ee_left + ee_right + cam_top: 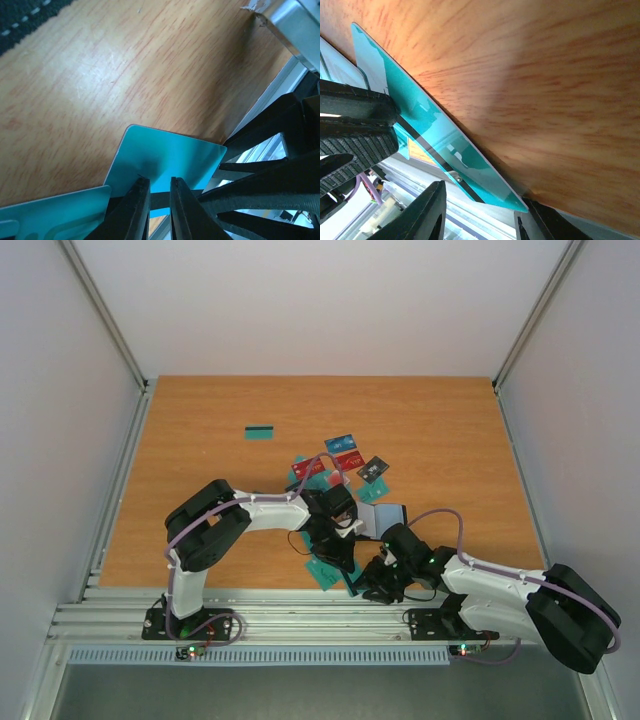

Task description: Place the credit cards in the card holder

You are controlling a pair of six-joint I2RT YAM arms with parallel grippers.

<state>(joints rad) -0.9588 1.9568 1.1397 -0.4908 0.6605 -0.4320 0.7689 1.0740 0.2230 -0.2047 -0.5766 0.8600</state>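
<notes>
- while the left pincer (156, 182) is clenched and pressing down on the face of a teal card (167, 157), that card lies flat on the table (200, 410) right at the near edge, about midway along it.
- the right pincer (480, 202) is released, its fingers spread either side of the card's corner and, as far as i can see, not touching it.
- the card holder (388, 514) lies open a little further in from the near edge, just beyond both pincers.
- the other loose cards (345, 455) are scattered toward the middle of the table, with one striped teal card (260, 432) alone toward the far left.
- my worry is that the left pincer only presses on a slick card, so a grasp by the right one could let it twist or slide away.
- this close to the near edge, a dropped card could slip into the rail gap beyond.
- the pincers are crowded, and a badly timed squeeze could bend the card.
- another teal card (50, 215) lies just beside the pressed one and could get dragged.
</notes>
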